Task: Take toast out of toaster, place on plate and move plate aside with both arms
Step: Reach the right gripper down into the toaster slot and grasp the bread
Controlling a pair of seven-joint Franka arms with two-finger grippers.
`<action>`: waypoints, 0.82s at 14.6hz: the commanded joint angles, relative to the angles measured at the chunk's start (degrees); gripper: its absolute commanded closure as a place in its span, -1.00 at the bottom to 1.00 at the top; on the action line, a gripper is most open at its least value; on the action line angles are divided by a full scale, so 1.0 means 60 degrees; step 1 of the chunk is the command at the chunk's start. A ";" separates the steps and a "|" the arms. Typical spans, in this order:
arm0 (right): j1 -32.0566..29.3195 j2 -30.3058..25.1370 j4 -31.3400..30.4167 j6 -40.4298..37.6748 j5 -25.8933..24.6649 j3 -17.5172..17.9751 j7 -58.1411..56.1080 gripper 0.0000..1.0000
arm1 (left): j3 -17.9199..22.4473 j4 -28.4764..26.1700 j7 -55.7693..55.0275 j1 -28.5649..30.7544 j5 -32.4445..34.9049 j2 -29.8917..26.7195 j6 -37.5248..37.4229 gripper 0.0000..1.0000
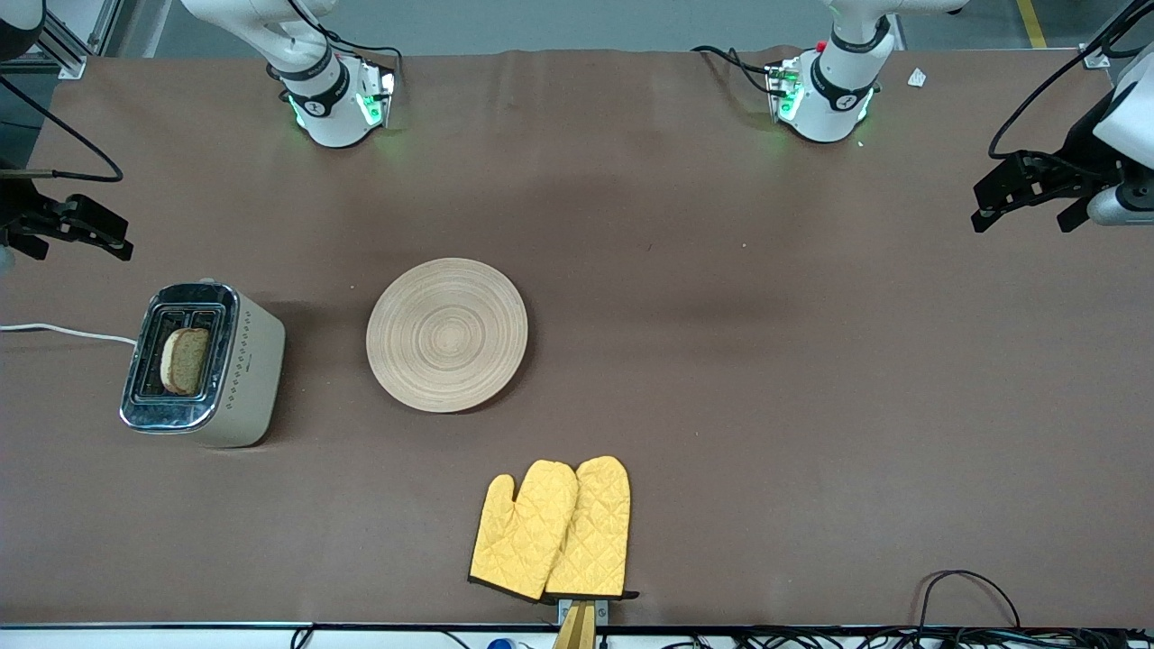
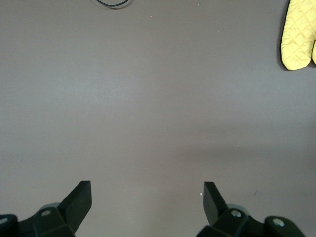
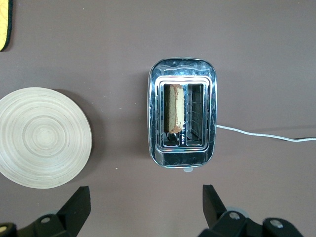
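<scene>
The toast (image 1: 185,361) stands upright in one slot of a cream and chrome toaster (image 1: 203,365) toward the right arm's end of the table. It also shows in the right wrist view (image 3: 174,108). The round wooden plate (image 1: 446,333) lies bare beside the toaster, toward the table's middle, and shows in the right wrist view (image 3: 42,137). My right gripper (image 1: 77,243) hangs open and empty above the table, near the toaster (image 3: 182,113); its fingers (image 3: 76,207) are wide apart. My left gripper (image 1: 1023,216) hangs open and empty over bare table at the left arm's end, its fingers (image 2: 79,200) wide apart.
A pair of yellow oven mitts (image 1: 554,527) lies nearer to the front camera than the plate, close to the table's front edge; one mitt shows in the left wrist view (image 2: 299,34). The toaster's white cord (image 1: 63,332) runs off the table's end. Black cables (image 1: 969,586) lie at the front edge.
</scene>
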 commanded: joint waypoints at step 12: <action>-0.1571 0.1949 -0.1485 0.3460 0.0557 0.0034 -0.1354 -1.00 | -0.0040 0.0385 -0.0330 -0.0073 0.0155 0.0153 -0.0070 -1.00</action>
